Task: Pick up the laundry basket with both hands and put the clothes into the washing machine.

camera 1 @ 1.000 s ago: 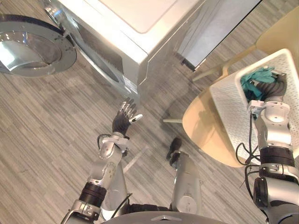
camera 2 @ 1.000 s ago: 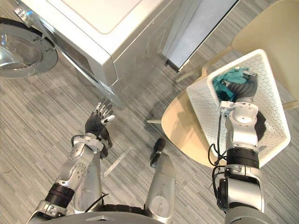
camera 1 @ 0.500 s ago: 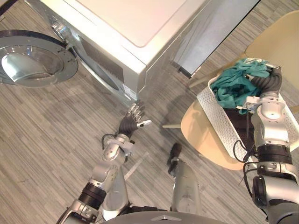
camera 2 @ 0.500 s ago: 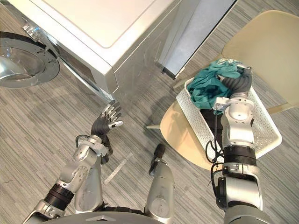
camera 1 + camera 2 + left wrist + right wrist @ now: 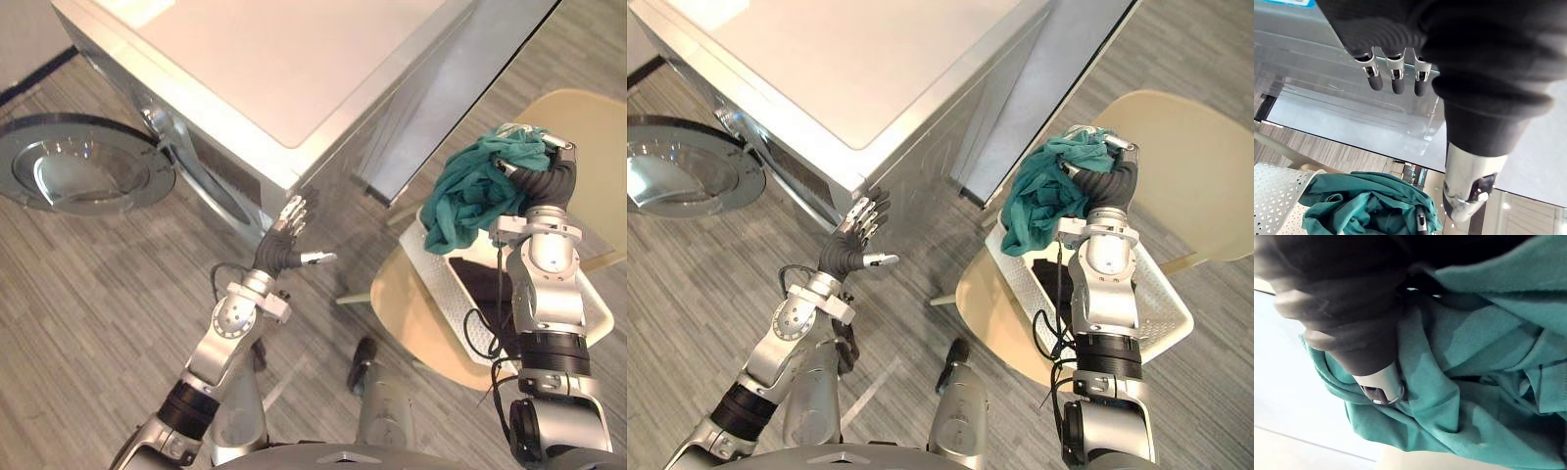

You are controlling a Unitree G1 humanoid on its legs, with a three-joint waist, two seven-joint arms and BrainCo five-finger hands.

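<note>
Right hand [image 5: 541, 179]: curled round a crumpled teal garment [image 5: 475, 191], with soft folds hanging from the grasp above the basket.
Left hand [image 5: 284, 240]: fingers straight and spread, empty, beside the machine's front corner.
Laundry basket [image 5: 438, 269]: white perforated plastic, resting on a rounded beige chair [image 5: 411, 313].
Washing machine [image 5: 294, 69]: smooth pale top, with its round dark-grey-rimmed door [image 5: 83, 176] swung open.
Floor [image 5: 78, 313]: grey wood-grain planks.
</note>
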